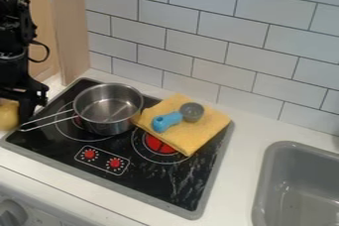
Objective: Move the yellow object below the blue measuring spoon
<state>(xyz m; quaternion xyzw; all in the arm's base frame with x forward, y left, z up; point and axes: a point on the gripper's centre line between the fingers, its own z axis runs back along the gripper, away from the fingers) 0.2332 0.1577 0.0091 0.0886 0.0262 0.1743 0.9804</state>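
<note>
The black gripper (24,102) hangs at the left edge, beside the stove's back left side and left of the pot. Right against it, partly cut off by the view's edge, is a rounded yellow object (8,115); whether it is held cannot be told. A blue-handled measuring spoon (167,121) with a grey bowl lies on a folded yellow cloth (206,127). The cloth rests on the right part of the stove, over part of the right burner.
A metal pot (108,109) stands on the stove's left burner, its wire handle pointing left toward the gripper. The black stovetop (155,183) has red knob markings near its front. A grey sink (268,183) is at the right, and a tiled wall (198,36) rises behind.
</note>
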